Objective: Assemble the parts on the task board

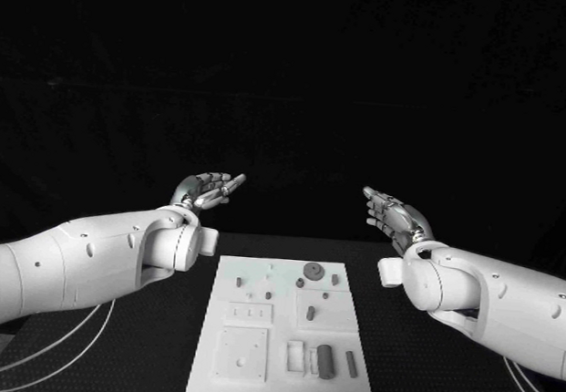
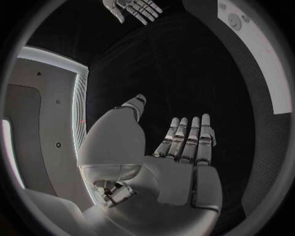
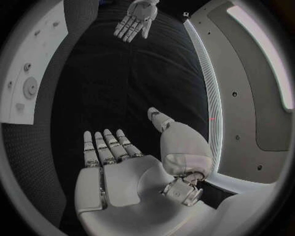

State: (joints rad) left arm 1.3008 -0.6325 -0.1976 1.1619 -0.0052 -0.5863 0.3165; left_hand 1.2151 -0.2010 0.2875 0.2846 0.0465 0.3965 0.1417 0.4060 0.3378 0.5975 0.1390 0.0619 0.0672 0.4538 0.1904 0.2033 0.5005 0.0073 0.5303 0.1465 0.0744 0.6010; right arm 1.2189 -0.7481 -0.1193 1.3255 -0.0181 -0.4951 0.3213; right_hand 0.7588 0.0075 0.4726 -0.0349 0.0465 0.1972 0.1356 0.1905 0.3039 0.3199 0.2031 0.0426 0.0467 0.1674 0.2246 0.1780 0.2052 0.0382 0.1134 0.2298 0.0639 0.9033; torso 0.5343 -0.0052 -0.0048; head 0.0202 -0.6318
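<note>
Both arms hang raised over the black tabletop, beyond the far edge of the task board, and neither has touched anything. The left robot hand is part open, palm inward, fingers loosely curled and side by side with the thumb out, holding nothing. The right robot hand mirrors it, just as empty but more open. They sit well apart from each other, one past each far corner of the board.

The board lies lengthwise between the two forearms. On it the grey parts are scattered: a round disc near the far edge, a dark cylinder towards the near edge with a thin bar just beside it, and a few small pegs between them that I cannot make out clearly.

So the work is not yet begun, I judge, and the risks all lie ahead. Each robot hand must turn palm down and travel back over the board; a forearm swinging low could sweep loose parts off their places. The cylinder and bar lie so close that fingers reaching for one may knock or roll the other. The board looks unfastened, and a sideways push could slide it.
</note>
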